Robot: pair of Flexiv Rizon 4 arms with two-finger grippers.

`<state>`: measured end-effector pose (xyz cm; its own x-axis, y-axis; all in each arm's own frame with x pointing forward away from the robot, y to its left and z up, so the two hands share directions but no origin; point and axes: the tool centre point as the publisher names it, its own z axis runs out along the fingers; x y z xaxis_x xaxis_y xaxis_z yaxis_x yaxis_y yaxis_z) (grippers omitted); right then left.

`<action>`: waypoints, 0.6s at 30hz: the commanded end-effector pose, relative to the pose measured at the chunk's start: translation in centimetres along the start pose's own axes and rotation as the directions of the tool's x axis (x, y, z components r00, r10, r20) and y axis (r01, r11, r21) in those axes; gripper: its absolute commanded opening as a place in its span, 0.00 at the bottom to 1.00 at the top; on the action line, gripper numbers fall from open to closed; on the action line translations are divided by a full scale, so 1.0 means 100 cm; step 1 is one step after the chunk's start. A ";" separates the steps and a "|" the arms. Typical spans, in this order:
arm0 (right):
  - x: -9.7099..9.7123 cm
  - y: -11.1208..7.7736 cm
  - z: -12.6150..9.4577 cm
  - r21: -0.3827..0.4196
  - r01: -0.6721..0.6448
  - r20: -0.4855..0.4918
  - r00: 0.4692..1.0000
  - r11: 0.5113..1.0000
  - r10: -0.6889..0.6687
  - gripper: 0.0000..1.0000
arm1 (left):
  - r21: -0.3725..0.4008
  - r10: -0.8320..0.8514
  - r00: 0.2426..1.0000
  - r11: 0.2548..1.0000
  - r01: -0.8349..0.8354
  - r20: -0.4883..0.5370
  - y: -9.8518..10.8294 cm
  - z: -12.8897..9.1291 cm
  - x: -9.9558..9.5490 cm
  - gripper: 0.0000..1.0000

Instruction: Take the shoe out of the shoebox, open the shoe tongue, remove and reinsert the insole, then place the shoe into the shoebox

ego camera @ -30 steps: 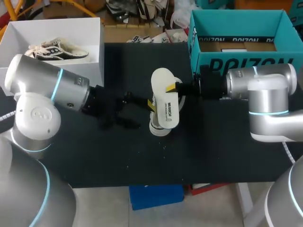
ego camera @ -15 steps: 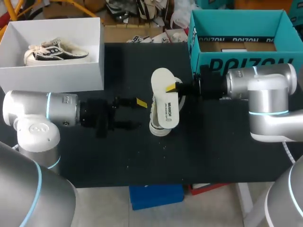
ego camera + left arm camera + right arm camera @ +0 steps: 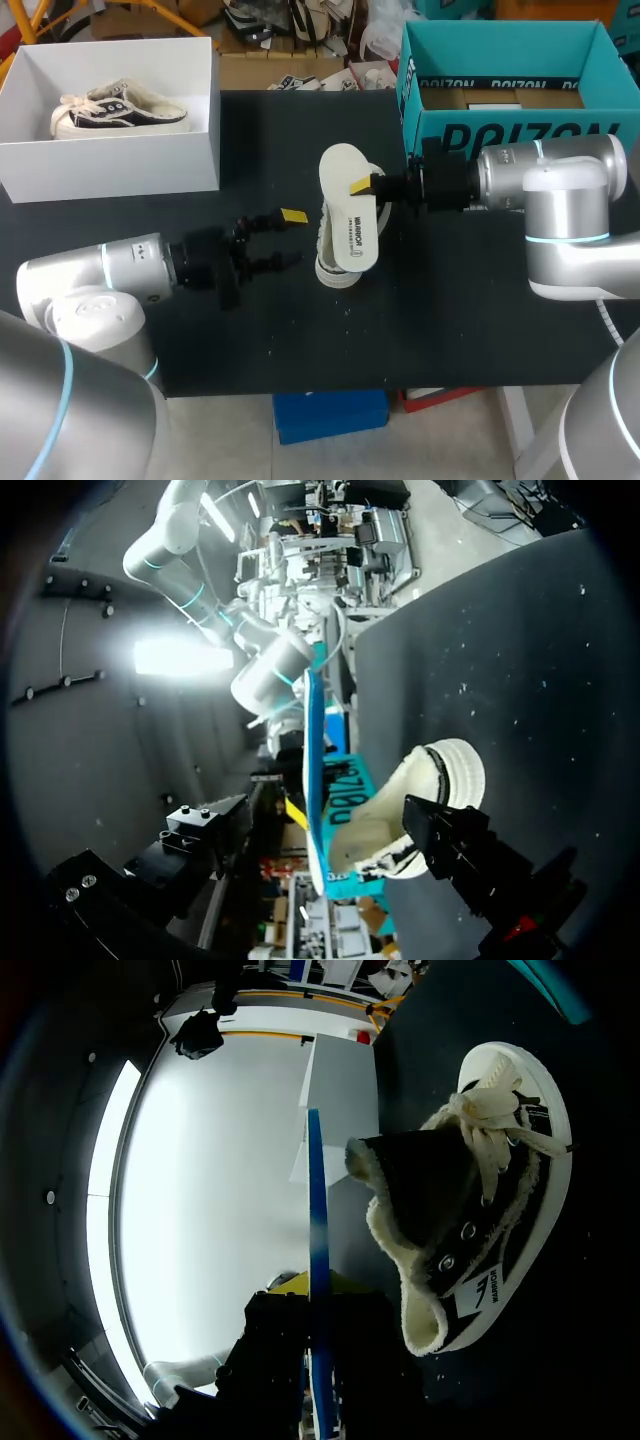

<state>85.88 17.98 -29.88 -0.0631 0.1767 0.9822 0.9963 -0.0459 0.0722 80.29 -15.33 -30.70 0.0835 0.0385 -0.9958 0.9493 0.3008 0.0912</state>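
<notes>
Holding the insole by one long edge, our right pincer is pinched on it directly above the shoe, which rests on the bench between our two arms. Both long axes run away from us. Our left pincer sits spread and empty just beside the shoe.

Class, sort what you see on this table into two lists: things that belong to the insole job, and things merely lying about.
Belongs to the job:
- shoe on the table
- insole, held over it
- right gripper, shut on the insole
- left gripper, open beside the shoe
- white shoebox, probably the one meant

Lying about:
- second shoe inside the white shoebox
- teal box
</notes>
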 end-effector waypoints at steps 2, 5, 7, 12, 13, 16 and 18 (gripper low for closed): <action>0.000 0.000 0.001 0.000 0.000 0.000 1.000 1.000 0.000 0.00 | -0.033 0.026 0.999 0.999 -0.027 -0.034 0.013 0.018 -0.007 1.00; 0.000 0.000 0.001 0.000 0.000 0.000 1.000 1.000 0.000 0.00 | -0.028 0.046 0.998 0.998 -0.047 -0.037 0.018 0.024 -0.012 1.00; 0.000 0.000 0.001 0.000 0.000 0.000 1.000 1.000 0.000 0.00 | -0.028 0.051 0.998 0.998 -0.053 -0.038 0.022 0.028 -0.014 1.00; 0.000 0.000 0.001 0.000 0.000 0.000 1.000 1.000 0.000 0.00 | -0.026 0.060 0.997 0.998 -0.062 -0.045 0.030 0.040 -0.010 0.49; 0.000 0.000 0.001 0.000 0.000 0.000 1.000 1.000 0.000 0.00 | -0.021 0.062 0.997 0.998 -0.063 -0.048 0.031 0.042 -0.010 0.47; 0.000 0.000 0.001 0.000 0.000 0.000 1.000 1.000 0.000 0.00 | -0.015 0.068 0.996 0.997 -0.069 -0.054 0.034 0.050 -0.008 0.48; 0.000 0.000 0.001 0.000 0.000 0.000 1.000 1.000 0.000 0.00 | -0.004 0.074 0.996 0.997 -0.075 -0.056 0.036 0.055 -0.008 0.48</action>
<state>85.88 17.98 -29.88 -0.0630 0.1767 0.9822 0.9963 -0.0459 0.0722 84.30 -18.51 -29.48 0.1341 0.1074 -0.9851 0.9381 0.3065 0.1612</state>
